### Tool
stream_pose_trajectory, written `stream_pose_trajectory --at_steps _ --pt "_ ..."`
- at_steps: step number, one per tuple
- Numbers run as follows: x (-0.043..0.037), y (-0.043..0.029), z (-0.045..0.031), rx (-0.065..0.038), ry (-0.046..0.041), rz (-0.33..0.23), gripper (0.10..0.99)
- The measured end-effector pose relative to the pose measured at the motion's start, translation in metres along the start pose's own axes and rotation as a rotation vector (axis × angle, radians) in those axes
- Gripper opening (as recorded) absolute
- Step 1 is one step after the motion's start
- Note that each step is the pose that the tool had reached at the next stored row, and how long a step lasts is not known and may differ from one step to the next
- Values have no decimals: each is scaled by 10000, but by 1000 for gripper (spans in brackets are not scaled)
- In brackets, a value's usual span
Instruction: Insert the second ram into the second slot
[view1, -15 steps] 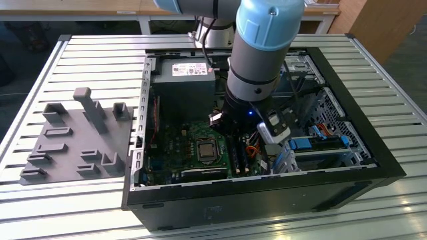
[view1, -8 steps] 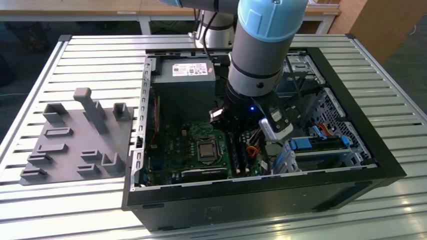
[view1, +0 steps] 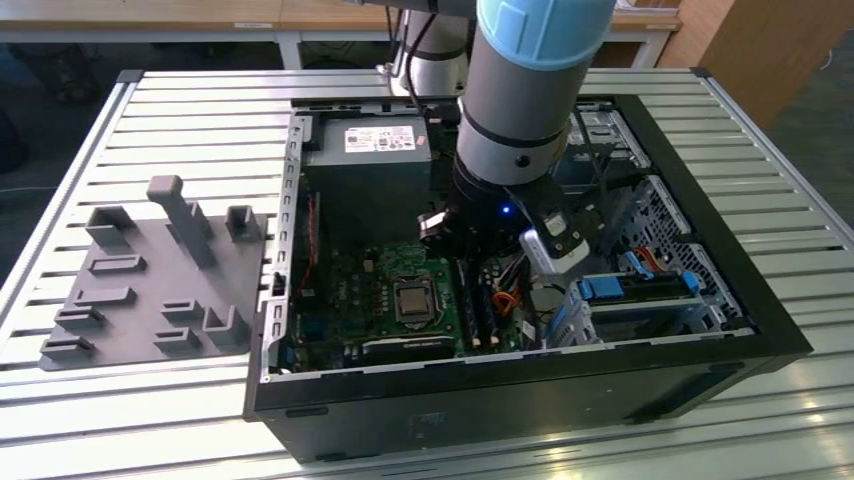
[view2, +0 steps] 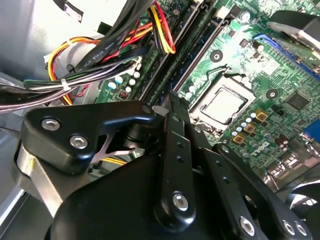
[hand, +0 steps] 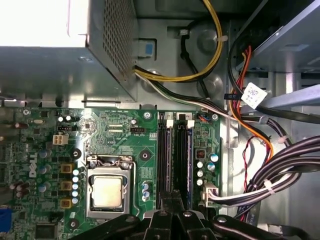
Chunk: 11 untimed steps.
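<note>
My gripper is down inside the open computer case, over the row of memory slots beside the processor socket. The fingers are closed together with their tips at slot level. In the second wrist view the second ram, a thin dark blue stick, runs away from the fingertips along a slot and stands on edge in it. The first wrist view has the gripper centred on the slot row, and the fingers hide the near end of the stick.
The silver power supply fills the back of the case. Bundles of cables run close beside the slots. Light-blue drive brackets sit on the exterior view's right. A grey parts fixture lies on the slatted table outside the case.
</note>
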<state>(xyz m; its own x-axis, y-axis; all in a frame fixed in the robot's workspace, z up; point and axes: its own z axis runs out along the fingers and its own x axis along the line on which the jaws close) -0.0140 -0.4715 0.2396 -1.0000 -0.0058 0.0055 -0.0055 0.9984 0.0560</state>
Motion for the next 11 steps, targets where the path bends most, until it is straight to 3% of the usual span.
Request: stream_pose_trajectory --at_steps 11 --pt "4 7 -140 4 1 -1 106"
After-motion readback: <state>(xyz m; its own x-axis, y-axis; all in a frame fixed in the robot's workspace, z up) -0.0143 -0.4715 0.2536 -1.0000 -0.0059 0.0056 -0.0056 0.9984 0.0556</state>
